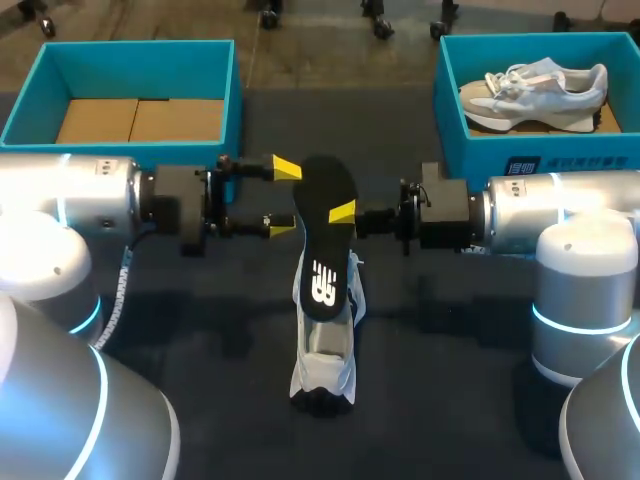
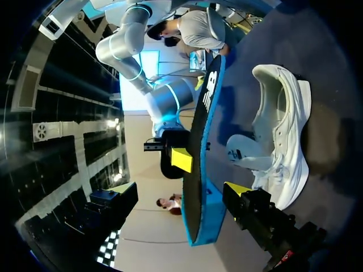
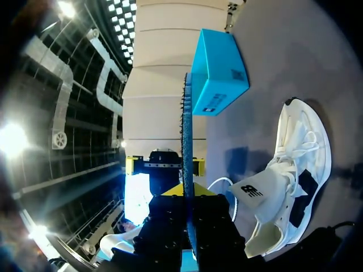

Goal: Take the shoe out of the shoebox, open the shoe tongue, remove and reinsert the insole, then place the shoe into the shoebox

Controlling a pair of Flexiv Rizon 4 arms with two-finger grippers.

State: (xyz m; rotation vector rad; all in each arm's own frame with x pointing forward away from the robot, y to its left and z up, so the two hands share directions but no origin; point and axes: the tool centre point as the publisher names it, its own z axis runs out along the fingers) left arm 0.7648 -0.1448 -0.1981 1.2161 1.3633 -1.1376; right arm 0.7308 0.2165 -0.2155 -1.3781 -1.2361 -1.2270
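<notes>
Above the counter [image 1: 200, 320]: insole [image 1: 322, 240] held upright over the white shoe [image 1: 325, 375].
The right gripper [image 1: 345, 213] is clamped on the insole's edge, and one of its fingers is hidden behind the insole. The left gripper [image 1: 285, 198] has its fingers apart just short of the insole, and a gap shows at one tip. The insole covers part of the shoe. The left shoebox [image 1: 233, 95] holds cardboard [image 1: 140, 120]. The right shoebox [image 1: 480, 155] holds a second shoe [image 1: 535, 95].
</notes>
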